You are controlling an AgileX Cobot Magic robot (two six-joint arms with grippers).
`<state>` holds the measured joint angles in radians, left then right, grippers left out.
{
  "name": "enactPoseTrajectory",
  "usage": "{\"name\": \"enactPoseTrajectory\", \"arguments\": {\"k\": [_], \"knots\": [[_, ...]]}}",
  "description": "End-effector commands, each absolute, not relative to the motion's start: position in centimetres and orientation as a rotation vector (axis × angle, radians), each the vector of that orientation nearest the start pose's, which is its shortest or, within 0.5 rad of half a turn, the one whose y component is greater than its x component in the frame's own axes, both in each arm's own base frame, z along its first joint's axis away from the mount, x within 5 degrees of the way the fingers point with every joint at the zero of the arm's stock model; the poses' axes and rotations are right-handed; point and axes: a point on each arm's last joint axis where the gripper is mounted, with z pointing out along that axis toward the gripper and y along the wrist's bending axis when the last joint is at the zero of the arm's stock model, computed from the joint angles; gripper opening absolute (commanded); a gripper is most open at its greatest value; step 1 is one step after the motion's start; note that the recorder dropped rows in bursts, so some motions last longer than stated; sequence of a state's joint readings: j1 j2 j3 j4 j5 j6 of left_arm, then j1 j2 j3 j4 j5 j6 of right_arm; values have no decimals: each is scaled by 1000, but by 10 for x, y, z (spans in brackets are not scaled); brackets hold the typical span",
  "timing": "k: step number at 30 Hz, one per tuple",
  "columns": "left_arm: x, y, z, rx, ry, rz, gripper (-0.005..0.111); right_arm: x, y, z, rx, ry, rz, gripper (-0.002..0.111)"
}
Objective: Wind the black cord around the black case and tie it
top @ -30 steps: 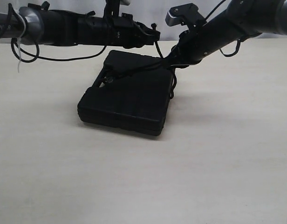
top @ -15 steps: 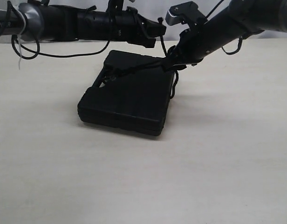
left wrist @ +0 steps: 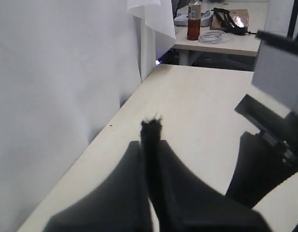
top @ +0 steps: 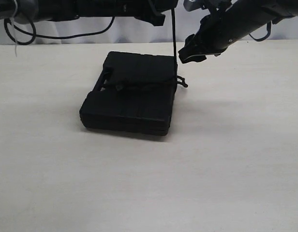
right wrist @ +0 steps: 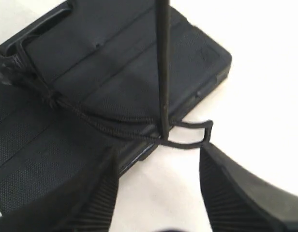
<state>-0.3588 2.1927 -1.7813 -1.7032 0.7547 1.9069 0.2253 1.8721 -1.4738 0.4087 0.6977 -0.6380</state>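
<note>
The black case [top: 129, 99] lies flat on the table, its handle end at the left. The black cord [top: 174, 43] crosses the lid and runs straight up, taut, from the case's right edge to my left gripper [top: 164, 12], which is high above the case's far right corner. In the left wrist view that gripper [left wrist: 151, 145] is shut on the cord, whose frayed end [left wrist: 151, 123] sticks out past the fingertips. My right gripper [top: 187, 52] hovers just right of the taut strand, open and empty. Its wrist view shows the case [right wrist: 110, 67], the strand [right wrist: 163, 72] and a small cord loop [right wrist: 195, 135] between the spread fingers [right wrist: 98, 193].
The light table [top: 226, 154] spreads around the case. A white curtain [left wrist: 57, 87] hangs behind the table's far edge. Beyond it stands another table with a bottle [left wrist: 193, 19] and a white cable coil [left wrist: 214, 36].
The left gripper has risen and drawn the cord up taut. The right gripper has let go of the cord at the case's corner, opened and lifted away to the right.
</note>
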Motion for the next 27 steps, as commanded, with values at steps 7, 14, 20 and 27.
{"name": "enactPoseTrajectory", "arguments": {"k": [7, 14, 20, 27], "knots": [[435, -228, 325, 921, 1366, -783, 0, 403, 114, 250, -717, 2367, 281, 48], [426, -228, 347, 921, 1321, -732, 0, 404, 113, 246, -687, 2349, 267, 48], [423, -228, 352, 923, 1310, -723, 0, 404, 113, 246, -685, 2349, 269, 48], [418, -232, 345, 1040, 1311, -708, 0, 404, 119, 246, -714, 2278, 332, 48]]}}
